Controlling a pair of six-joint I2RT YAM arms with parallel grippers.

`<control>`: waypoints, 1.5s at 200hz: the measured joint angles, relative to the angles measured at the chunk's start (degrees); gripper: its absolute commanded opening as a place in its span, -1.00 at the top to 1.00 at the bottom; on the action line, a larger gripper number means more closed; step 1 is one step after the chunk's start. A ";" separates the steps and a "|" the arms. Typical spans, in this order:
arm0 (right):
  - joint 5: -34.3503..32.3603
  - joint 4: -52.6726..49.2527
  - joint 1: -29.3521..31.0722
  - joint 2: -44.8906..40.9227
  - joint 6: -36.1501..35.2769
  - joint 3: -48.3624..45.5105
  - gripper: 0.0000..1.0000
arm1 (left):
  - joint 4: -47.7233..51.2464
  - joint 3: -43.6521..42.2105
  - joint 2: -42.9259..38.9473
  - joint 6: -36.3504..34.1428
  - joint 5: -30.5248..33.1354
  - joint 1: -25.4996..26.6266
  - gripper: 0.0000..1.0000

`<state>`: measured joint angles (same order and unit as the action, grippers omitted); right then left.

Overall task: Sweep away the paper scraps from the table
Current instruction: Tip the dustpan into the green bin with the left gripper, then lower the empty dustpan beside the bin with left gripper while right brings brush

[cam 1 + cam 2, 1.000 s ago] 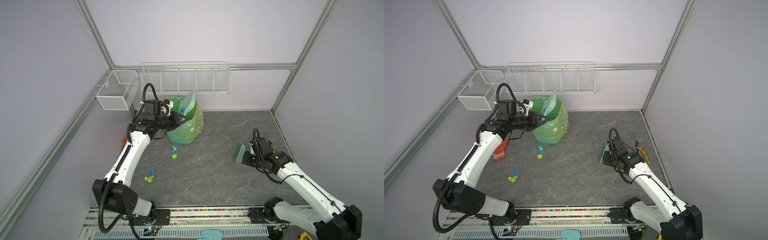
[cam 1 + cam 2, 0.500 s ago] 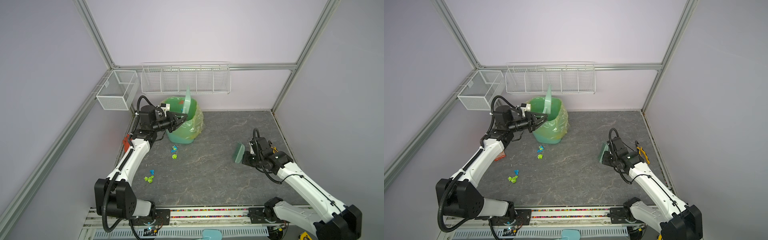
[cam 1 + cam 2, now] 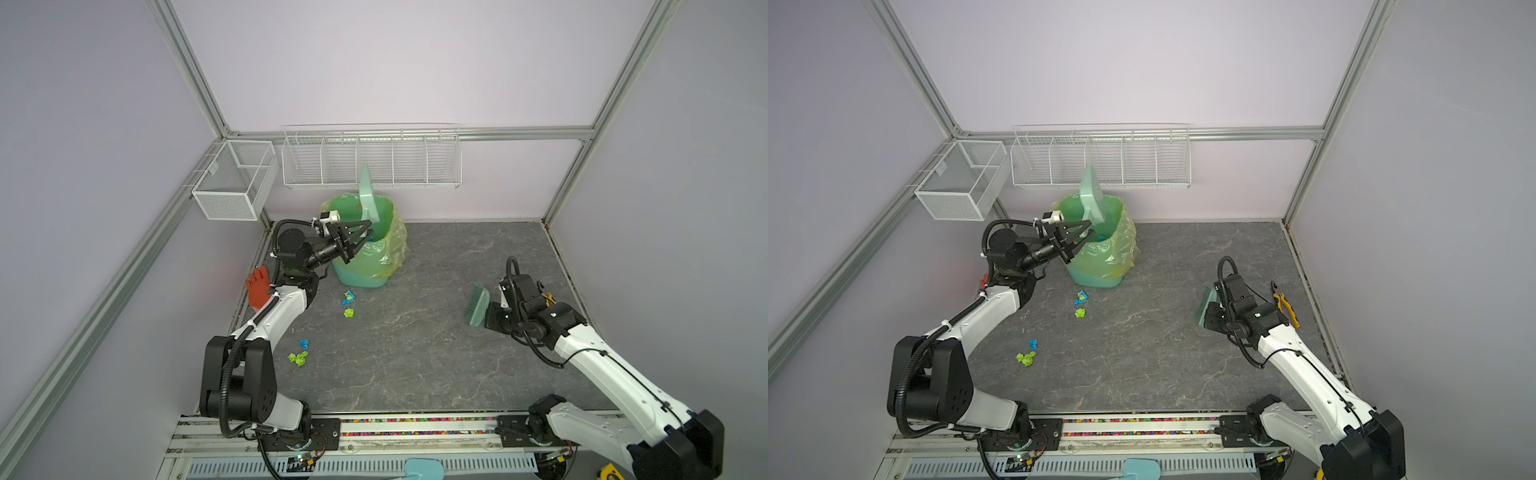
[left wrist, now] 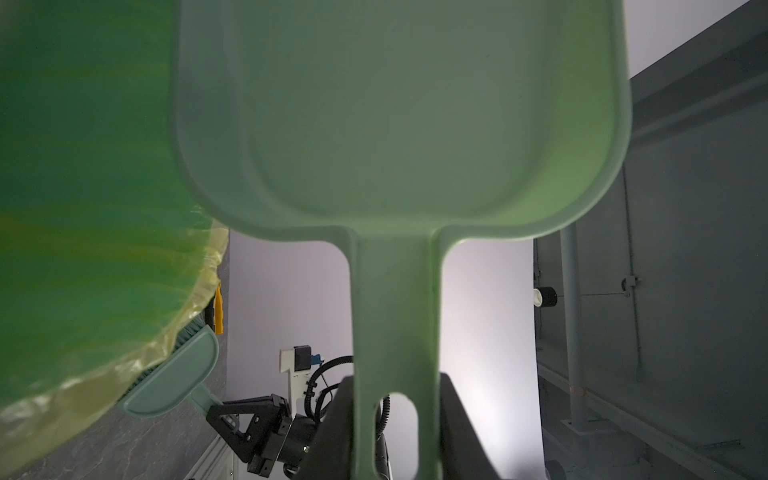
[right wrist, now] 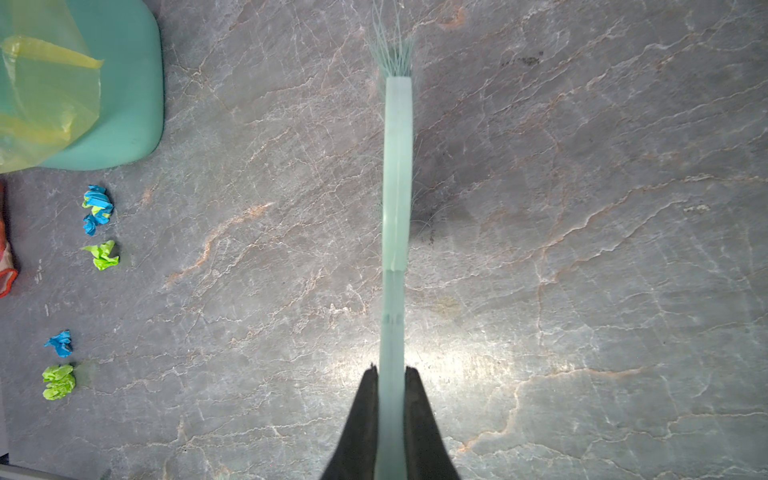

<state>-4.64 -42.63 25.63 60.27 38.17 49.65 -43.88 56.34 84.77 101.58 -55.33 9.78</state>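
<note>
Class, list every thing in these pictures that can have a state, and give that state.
dustpan: lifted, tipped up over the bin, pan bare.
left end effector: shut on the dustpan handle.
brush: gripped, away from the scraps.
right end effector: shut on the brush handle.
bin: upright, bag-lined, open.
paper scraps: four wads loose on the table.
glove: lying at the table's left edge.
</note>
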 measured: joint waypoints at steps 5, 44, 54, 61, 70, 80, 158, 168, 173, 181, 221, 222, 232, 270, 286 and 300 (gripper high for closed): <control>0.00 -0.02 0.00 -0.17 0.00 0.00 0.87 | -0.63 0.00 0.00 0.37 -0.02 0.00 1.00; 0.00 -0.15 0.00 -1.99 0.02 0.00 0.87 | -2.54 0.00 -0.15 1.07 0.02 -0.02 1.00; 0.00 -0.17 0.00 -2.29 0.04 0.00 0.87 | -1.46 -0.02 -0.59 0.24 0.11 -0.02 1.00; 0.00 -0.20 0.00 -2.45 0.09 0.00 0.87 | 0.22 -0.02 -1.22 -0.92 0.15 -0.04 1.00; 0.00 -0.28 0.00 -2.69 0.22 0.00 0.86 | 3.76 0.02 -2.49 -3.93 0.17 -0.04 1.00; 0.00 -0.35 0.00 -2.97 0.33 0.00 0.87 | 9.38 0.39 -4.33 -7.93 0.26 -0.04 1.00; 0.96 -0.28 0.00 -3.61 0.66 -0.04 0.86 | 48.26 12.48 -12.31 -40.33 2.95 -0.04 1.00; 1.31 -0.28 0.00 -3.58 0.66 -0.07 0.86 | 52.11 13.40 -12.28 -43.50 3.74 -0.04 1.00; 1.51 -0.28 0.00 -3.56 0.66 -0.09 0.86 | 54.01 13.79 -12.31 -45.16 4.35 -0.04 1.00; 1.77 -0.28 0.00 -3.52 0.66 -0.09 0.87 | 57.00 14.34 -12.44 -47.60 5.33 -0.04 1.00; 3.76 0.28 0.07 -2.54 0.83 -0.09 0.86 | 67.43 15.89 -14.73 -57.24 9.55 -0.04 1.00; 3.85 0.31 0.09 -2.49 0.83 -0.09 0.86 | 67.56 15.89 -14.80 -57.37 9.60 -0.04 1.00; 4.55 0.68 0.24 -2.29 0.98 -0.09 0.86 | 69.85 16.13 -15.56 -59.49 10.73 -0.02 1.00; 5.97 2.01 2.47 -1.84 1.77 -0.09 0.86 | 77.40 16.24 -18.99 -66.69 16.83 0.09 1.00; 6.16 2.64 4.02 -1.14 2.32 -0.09 0.86 | 79.78 16.24 -20.68 -69.24 19.23 0.39 1.00; 6.23 2.97 5.62 0.09 2.78 0.35 0.86 | 81.44 16.24 -21.57 -71.06 20.94 0.87 1.00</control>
<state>1.58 -39.66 31.24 60.36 40.95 50.00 37.56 72.58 63.20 30.52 -34.39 10.66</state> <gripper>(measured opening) 0.109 0.242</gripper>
